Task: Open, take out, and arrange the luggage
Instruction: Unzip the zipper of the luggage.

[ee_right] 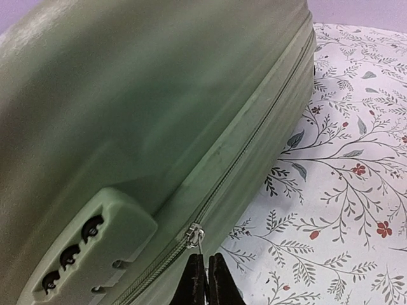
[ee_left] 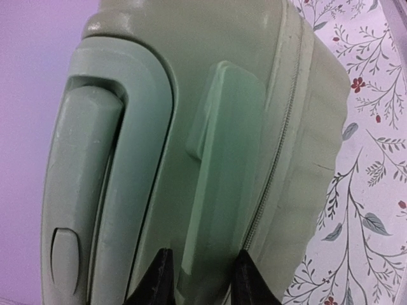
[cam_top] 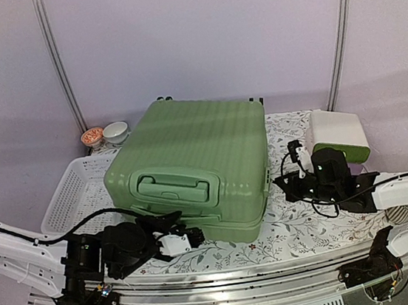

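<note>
Right tool [ee_right: 207, 270]: fingers pressed together, tips at the lower end of the zipper pull [ee_right: 194, 236], which appears nipped between them, though the grip on so thin a tab cannot be confirmed. Left tool [ee_left: 205, 279]: narrowly set, fingers closed on either face of the side handle [ee_left: 219, 178]. Item: the luggage [cam_top: 189, 154], shut, lying flat at the middle of the flowered counter [cam_top: 295, 223], white basket [cam_top: 75, 191] just beside it on the left, white-and-green box [cam_top: 339, 132] near on the right. Hazards, as judged:

1. The tab slips out of the pinch under load, since little of it is held.
2. A draw off the line of the zipper track [ee_right: 254, 133] jams the slider, most likely at the shell's rounded corner.
3. The slider sits just beside the combination lock [ee_right: 89, 248]; the fingers may foul that housing.
4. If the handle hold gives, the case slides or turns on the counter toward basket or box instead of unzipping.
</note>
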{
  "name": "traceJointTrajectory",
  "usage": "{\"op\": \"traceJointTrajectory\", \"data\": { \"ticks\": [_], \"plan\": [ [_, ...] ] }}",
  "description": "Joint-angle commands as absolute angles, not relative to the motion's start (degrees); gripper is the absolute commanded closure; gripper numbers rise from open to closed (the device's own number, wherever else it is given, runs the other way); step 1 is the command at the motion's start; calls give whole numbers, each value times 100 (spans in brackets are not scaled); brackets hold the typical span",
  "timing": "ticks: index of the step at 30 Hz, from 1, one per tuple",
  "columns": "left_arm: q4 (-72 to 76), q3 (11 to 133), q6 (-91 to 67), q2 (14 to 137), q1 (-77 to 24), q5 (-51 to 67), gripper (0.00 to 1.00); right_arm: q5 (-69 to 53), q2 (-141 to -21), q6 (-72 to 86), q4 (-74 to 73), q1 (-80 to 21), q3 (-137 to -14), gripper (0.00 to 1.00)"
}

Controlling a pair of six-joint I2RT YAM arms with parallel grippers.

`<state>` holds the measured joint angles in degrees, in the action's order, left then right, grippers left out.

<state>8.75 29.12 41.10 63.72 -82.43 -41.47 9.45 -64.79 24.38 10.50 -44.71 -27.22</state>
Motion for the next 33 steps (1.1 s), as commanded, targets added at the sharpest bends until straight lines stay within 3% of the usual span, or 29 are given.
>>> {"op": "traceJointTrajectory", "data": {
  "ticks": [1,11,18,24,33],
  "plan": [
    [754,2912,2263,5944,-8704,-4119,91,1411,-6636,2340,780,-3626,-2815,98],
    [519,2846,1853,6003,-9416,-4134,91,762,-6809,2382,457,-2343,-3136,98],
    [497,2936,1816,6317,-9903,-4502,91,718,-6480,2367,219,-2044,-3068,98],
    [184,3100,1625,5897,-10008,-3963,90,652,-6290,2273,140,-1842,-2979,98],
    [-569,3239,1056,5276,-10128,-3869,90,307,-7138,2073,488,-1326,-3508,98]
  ]
}}
